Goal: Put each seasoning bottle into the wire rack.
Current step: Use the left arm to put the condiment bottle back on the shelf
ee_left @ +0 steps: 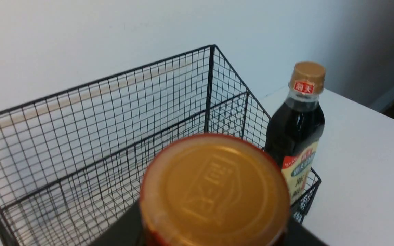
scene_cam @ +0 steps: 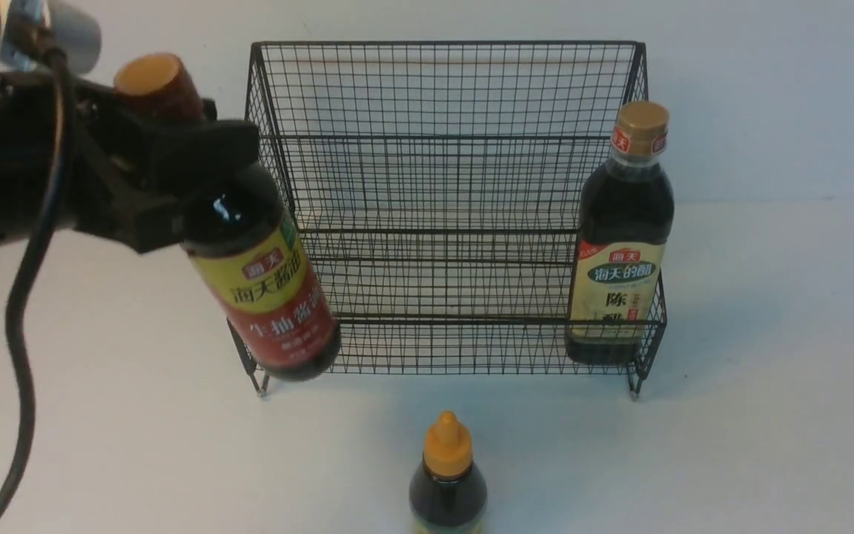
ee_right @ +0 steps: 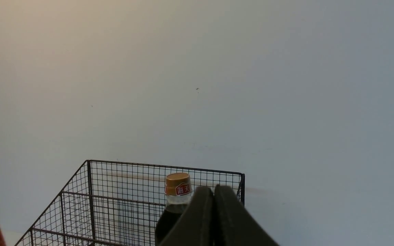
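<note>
right now the tall round dark-liquid bottle with a gold cap, red neck and yellow-red label (scene_cam: 260, 285) is outside the black wire-mesh two-tier stepped rack (scene_cam: 434, 185). it is held tilted at the rack's left end, cap leaning up and to the left, base low in front of the rack's near left corner. whether the base touches the mesh i cannot tell. the left gripper (scene_cam: 193, 189) is clenched on this bottle at the shoulder, just under the red neck, with a black finger (scene_cam: 208, 152) on either side. from the left wrist the cap fills the near part of the view, with the rack's tiers beyond it.

the tall gold-capped dark-liquid bottle with a cream-green label (scene_cam: 623, 245) stands upright inside the rack, at the right end of the lower near tier, its foot behind the front mesh. the small dark-liquid bottle with a yellow nozzle (scene_cam: 448, 475) stands upright on the white table (scene_cam: 768, 371), near of the rack's middle, apart from it and outside it.

the right gripper (ee_right: 213, 191) shows only in its own wrist view, its two dark fingers pressed flat together with nothing between them. a black cable (scene_cam: 23, 319) hangs from the left arm down the left side. a plain pale wall (scene_cam: 768, 89) stands behind the rack.
</note>
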Robot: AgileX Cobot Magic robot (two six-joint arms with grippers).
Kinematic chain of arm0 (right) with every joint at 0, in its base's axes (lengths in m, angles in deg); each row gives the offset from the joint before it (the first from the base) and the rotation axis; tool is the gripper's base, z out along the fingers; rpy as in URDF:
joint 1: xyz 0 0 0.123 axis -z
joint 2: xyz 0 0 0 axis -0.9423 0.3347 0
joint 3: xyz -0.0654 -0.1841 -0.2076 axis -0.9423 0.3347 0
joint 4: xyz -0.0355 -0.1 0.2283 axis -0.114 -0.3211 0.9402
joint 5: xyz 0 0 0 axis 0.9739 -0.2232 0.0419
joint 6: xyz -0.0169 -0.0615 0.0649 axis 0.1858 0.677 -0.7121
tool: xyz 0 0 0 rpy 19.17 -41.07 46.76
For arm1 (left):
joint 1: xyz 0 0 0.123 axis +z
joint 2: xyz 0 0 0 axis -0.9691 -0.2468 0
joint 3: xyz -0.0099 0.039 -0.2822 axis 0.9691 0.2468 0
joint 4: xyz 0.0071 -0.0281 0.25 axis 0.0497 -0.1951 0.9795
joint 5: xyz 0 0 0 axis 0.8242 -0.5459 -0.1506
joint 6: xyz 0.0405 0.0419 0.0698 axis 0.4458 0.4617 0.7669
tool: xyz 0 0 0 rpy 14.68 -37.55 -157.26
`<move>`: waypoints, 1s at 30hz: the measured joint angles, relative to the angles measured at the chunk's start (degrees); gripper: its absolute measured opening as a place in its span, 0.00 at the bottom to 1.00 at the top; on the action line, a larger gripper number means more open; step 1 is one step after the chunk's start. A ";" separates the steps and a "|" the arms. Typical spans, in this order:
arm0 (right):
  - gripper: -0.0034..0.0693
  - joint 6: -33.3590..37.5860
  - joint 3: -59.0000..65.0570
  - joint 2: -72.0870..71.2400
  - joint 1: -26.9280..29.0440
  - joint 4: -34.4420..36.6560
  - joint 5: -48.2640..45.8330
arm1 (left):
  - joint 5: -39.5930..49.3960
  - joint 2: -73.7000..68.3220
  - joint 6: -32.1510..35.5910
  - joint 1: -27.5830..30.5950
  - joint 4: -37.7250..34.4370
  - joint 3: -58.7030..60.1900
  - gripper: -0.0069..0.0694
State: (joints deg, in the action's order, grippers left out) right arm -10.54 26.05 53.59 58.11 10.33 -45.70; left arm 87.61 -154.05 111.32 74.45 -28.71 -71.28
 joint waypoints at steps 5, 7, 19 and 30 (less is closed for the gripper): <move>0.03 0.00 0.00 0.00 0.00 0.00 1.27 | 0.63 -9.18 -0.92 0.00 0.79 -8.35 0.43; 0.03 0.00 0.00 -0.04 0.00 0.00 1.86 | 0.62 -12.60 -0.92 0.00 0.81 -11.34 0.43; 0.03 0.00 0.00 -0.04 0.00 0.05 2.10 | 3.28 -25.23 3.58 0.00 1.69 -15.89 0.43; 0.03 0.00 0.00 -0.04 0.00 0.05 1.69 | 8.54 -27.81 6.57 0.00 9.54 -16.30 0.43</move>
State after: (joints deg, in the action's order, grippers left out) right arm -10.54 26.05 53.55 58.11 10.38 -44.01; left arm 96.15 -181.86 117.89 74.45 -19.17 -87.57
